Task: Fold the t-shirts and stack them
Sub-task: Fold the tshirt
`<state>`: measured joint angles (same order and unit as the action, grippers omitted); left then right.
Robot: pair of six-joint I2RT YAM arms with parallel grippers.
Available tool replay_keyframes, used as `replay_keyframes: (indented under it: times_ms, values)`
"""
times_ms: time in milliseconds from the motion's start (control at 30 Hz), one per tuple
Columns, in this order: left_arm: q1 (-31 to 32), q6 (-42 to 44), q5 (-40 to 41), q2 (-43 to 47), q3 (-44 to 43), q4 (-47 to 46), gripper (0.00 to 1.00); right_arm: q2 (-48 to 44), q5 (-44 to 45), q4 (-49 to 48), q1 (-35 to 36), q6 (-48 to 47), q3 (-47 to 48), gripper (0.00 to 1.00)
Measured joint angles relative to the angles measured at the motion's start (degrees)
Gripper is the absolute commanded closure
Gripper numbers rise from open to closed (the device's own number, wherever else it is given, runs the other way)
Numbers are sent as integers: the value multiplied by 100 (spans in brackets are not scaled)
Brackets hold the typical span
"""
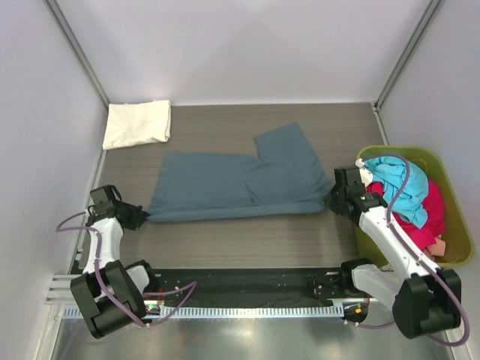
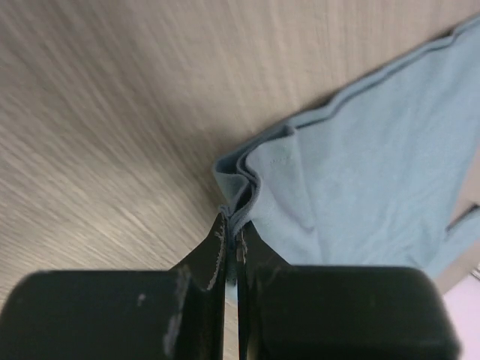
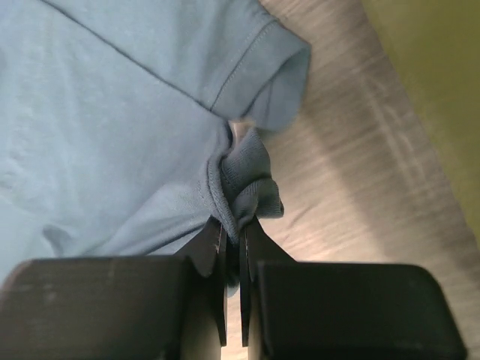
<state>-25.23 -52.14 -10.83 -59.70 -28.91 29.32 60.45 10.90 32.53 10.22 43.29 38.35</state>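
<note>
Slate-blue t-shirt [image 2: 360,165] corner inside left gripper [image 2: 234,226]

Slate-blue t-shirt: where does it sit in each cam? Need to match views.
Top external: slate-blue t-shirt lies mid-table, spanning from the left gripper to the right gripper.
Left wrist: the shirt fills the right half, with a corner pinched at the fingertips.
Right wrist: the shirt fills the upper left, with a bunched edge pinched at the fingertips.
Shared landmark: the wood-grain table, visible in all three views.
</note>
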Motion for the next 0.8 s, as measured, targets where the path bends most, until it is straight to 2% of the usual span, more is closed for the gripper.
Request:
replay_keyframes:
  times_ms: [133, 200, 233, 267, 300, 333, 367, 467, 633, 733, 800]
  values:
    - [-9, 31, -125, 136, -13, -39, 87, -531, -20, 164, -2, 225, -170, 99]
    - [-11, 55, -144, 151, -13, -37, 81, -612, -68, 227, -7, 280, -245, 91]
    - [-15, 59, -144, 175, -13, -35, 75, -627, -109, 251, -7, 299, -295, 82]
    - [-22, 72, -138, 210, -13, -33, 62, -645, -164, 271, -11, 321, -341, 61]
    - [-39, 105, -127, 278, -13, -33, 52, -667, -192, 282, -13, 330, -398, 49]
    - [-46, 138, -120, 343, -20, -20, 34, -726, -214, 293, -20, 334, -452, 38]
    - [-55, 181, -118, 424, -35, 4, 27, -813, -278, 321, -22, 332, -503, 26]
    - [-68, 166, -142, 660, -251, 214, 15, -1169, -455, 356, 15, 317, -564, 20]
    - [-72, 358, -249, 1311, -802, 457, 5, -1853, -649, 706, 289, 354, -498, 18]
    - [-72, 625, -358, 1674, -1102, 601, 2, -1676, -533, 802, 721, 317, -33, 18]
    - [-72, 831, -455, 1720, -1325, 763, 1, -1182, -400, 741, 1038, 166, 529, 18]
